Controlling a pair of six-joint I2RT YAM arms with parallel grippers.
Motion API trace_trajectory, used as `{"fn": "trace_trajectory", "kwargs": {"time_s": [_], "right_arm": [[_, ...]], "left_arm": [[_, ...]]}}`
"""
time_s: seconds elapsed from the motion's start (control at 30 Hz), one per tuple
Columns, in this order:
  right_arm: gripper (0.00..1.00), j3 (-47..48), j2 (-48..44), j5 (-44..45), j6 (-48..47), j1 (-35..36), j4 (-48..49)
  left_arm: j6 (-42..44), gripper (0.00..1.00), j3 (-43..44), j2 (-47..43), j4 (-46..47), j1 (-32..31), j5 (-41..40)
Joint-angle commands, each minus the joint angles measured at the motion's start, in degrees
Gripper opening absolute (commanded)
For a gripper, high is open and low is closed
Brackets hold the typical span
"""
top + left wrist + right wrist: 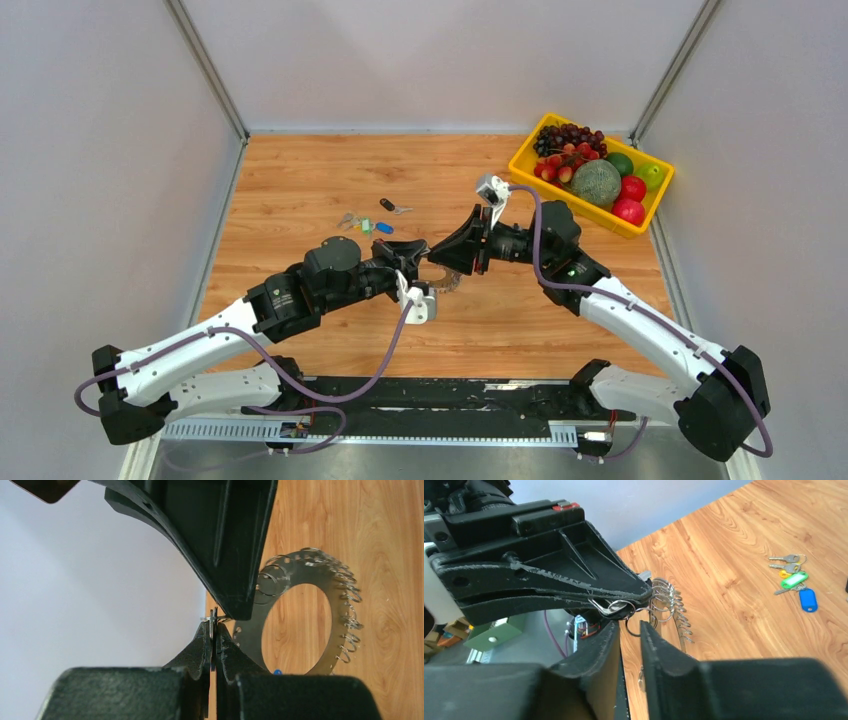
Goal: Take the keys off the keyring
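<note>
The keyring [327,575] is a grey metal ring edged with small wire coils, and it hangs between my two grippers [447,282]. My left gripper [214,630] is shut on a thin silver key [214,617] seen edge-on, joined to a small split ring. In the right wrist view the same left gripper [639,596] pinches that key [610,608] beside the keyring's coils [669,602]. My right gripper [629,626] faces the left one at about the same height, jaws slightly apart with nothing between them. Loose keys [352,221] with coloured tags lie on the table [791,570].
A dark-headed key [392,206] and a blue tag [383,228] lie behind the grippers. A yellow fruit basket [520,160] stands at the back right corner. Grey walls close in the wooden table [300,180] on three sides.
</note>
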State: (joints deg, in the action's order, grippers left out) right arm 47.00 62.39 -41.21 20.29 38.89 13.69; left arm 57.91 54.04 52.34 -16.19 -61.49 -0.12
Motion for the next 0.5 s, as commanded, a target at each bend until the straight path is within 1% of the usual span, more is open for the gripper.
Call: {"fn": "trace_trajectory", "kwargs": {"time_s": [0.0, 0.03, 0.07, 0.2, 0.27, 0.3, 0.37, 0.4, 0.47], "right_arm": [[0.42, 0.9, -0.9, 0.9, 10.4, -3.1, 2.4], [0.5, 0.6, -1.7, 0.9, 9.1, -3.2, 2.3], [0.55, 0.2, -2.8, 1.3, 7.4, -3.2, 1.9], [0.62, -1.8, -8.1, 3.5, 0.0, -3.3, -0.2], [0.62, -2.2, -10.0, 4.6, -5.3, -3.3, -1.4], [0.61, -2.3, -10.7, 6.0, -7.7, -3.3, -2.2], [0.53, -2.3, -11.6, 9.1, -12.7, -3.3, -3.1], [0.51, -2.5, -11.9, 10.2, -15.5, -3.3, -3.2], [0.5, -2.2, -11.6, 12.3, -19.5, -3.3, -3.1]], "left_arm": [[3.7, 0.0, 0.3, -0.5, 3.9, -0.9, 4.2], [3.7, 0.0, 0.2, -0.7, 4.1, -0.9, 4.2], [3.9, 0.0, 0.0, -0.8, 4.5, -0.9, 4.2], [4.3, 0.0, -0.5, -1.0, 4.9, -0.9, 4.8], [4.2, 0.0, -0.5, -1.2, 5.1, -0.9, 5.3], [4.1, 0.0, -0.4, -1.2, 5.1, -0.9, 5.5], [3.7, 0.0, -0.4, -1.6, 5.2, -0.9, 6.2], [3.6, 0.0, -0.4, -1.9, 5.4, -0.9, 6.7], [3.3, 0.0, -0.4, -2.2, 5.5, -0.9, 7.4]]}}
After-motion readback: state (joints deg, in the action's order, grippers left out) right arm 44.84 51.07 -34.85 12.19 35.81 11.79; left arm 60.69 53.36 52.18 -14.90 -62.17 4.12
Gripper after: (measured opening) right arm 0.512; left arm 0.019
